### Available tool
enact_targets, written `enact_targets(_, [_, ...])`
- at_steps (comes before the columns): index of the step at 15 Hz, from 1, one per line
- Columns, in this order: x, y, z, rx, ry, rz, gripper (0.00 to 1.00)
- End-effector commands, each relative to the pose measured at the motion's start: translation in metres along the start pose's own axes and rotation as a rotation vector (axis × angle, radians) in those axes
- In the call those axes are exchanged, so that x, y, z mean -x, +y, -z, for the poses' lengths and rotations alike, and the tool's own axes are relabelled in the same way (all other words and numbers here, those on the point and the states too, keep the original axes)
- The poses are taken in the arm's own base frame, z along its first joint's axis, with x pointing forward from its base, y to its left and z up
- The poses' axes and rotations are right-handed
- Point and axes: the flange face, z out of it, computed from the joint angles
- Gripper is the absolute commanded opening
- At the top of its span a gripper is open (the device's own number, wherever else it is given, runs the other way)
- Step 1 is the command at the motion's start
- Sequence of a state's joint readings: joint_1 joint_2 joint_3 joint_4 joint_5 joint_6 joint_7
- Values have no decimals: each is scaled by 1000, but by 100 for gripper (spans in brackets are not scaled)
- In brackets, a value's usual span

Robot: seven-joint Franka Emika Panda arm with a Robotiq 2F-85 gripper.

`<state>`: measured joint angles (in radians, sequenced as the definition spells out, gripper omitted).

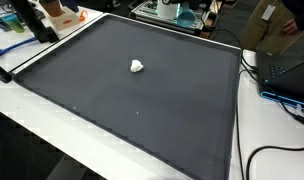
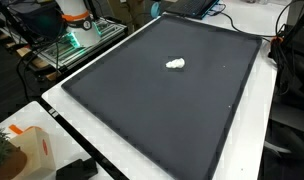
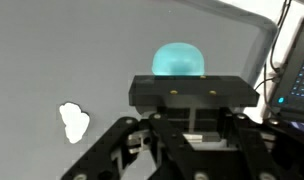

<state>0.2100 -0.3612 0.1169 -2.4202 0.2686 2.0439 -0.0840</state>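
End effector: the black end effector (image 3: 195, 132) shows in the wrist view. Its block-shaped body is in the middle and its link arms spread to the lower corners. The fingers are about half open, most likely with something held between them.
Nearest thing: a small white crumpled lump (image 3: 74, 122) lies on the mat to the left of the end effector in the wrist view. It is apart from the end effector and does not touch it.
Position of the lump: in both exterior views the lump (image 1: 138, 66) (image 2: 175, 64) lies alone on the mat. It is away from every edge and rather toward the far half.
Behind the body: a turquoise rounded dome (image 3: 179, 60) rises just above the black block in the wrist view. I cannot tell what it is.
Mat: a large dark grey rectangular mat (image 1: 142, 115) (image 2: 162, 115) lies flat and covers most of the bench.
Bench: the white bench (image 1: 32, 125) (image 2: 254, 120) shows as a pale border around the mat.
Beside the mat: black cables (image 1: 260, 150) lie on the white border in an exterior view. Near them is a dark laptop with a blue edge (image 1: 287, 70).
Corner: an orange and white container (image 2: 30, 150) stands just off the mat's near corner in an exterior view.
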Motion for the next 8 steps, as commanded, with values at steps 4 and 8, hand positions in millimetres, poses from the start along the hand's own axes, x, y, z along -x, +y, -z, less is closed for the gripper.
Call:
enact_targets(4, [2,-3,9,-47,-7,15,22])
enact_targets(8, [-11,3,6,-71,-63,-64,22])
